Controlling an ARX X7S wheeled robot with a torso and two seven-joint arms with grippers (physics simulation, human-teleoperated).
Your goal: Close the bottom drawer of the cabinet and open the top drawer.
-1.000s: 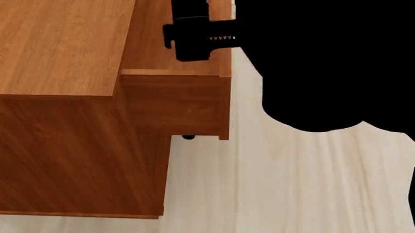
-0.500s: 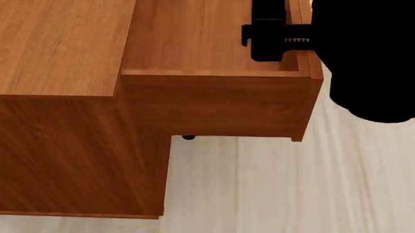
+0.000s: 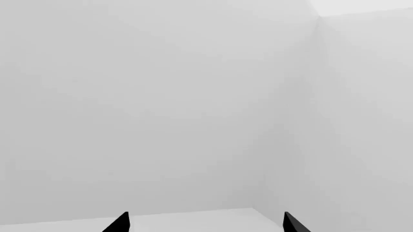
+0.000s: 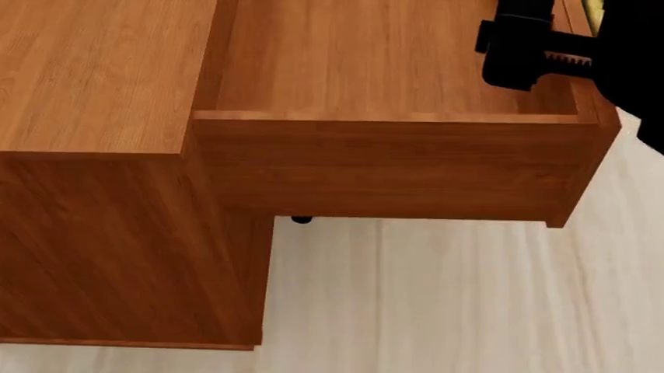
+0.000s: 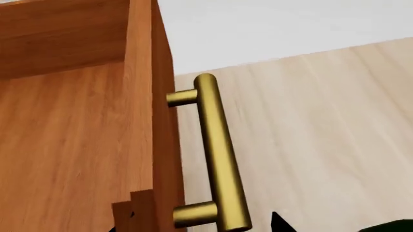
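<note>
While top drawer (image 4: 394,163) sticks far out of cabinet (image 4: 93,78), right gripper (image 5: 203,223) sits at its brass handle (image 5: 216,154); grip unclear. Left gripper (image 3: 205,223) wide open, empty.

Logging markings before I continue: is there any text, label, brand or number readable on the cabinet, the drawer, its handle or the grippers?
None. The cabinet, the top drawer, its brass handle, the floor and the right gripper carry no readable text, label or number.
</note>
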